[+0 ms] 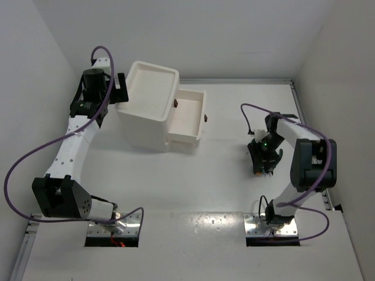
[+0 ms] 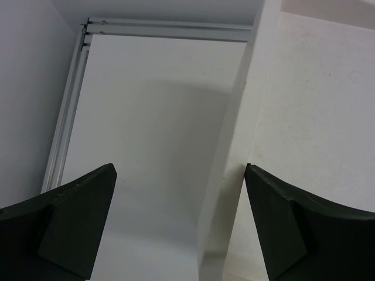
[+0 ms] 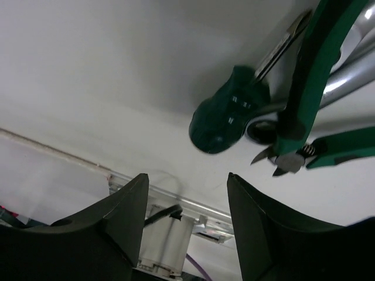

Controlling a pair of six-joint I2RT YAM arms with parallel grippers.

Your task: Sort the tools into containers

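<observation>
Top view, centre right: right hand (image 1: 263,167) covered whatever lay beneath it; details were too small to tell.
Right wrist view, upper right: green-handled pliers (image 3: 310,76) and shiny metal tools (image 3: 351,76) were cut off by the frame edge. Screwdriver (image 3: 225,111) handle was blurred.

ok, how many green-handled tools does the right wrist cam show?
2. The green-handled screwdriver lies mid-frame on the table. The green-handled pliers lie just right of it, running to the top right corner. More may sit outside the frame.

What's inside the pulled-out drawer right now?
Top view shows only bare white floor in the drawer, with nothing lying in it. Its back part sits hidden under the drawer unit, so that stretch cannot be checked.
</observation>
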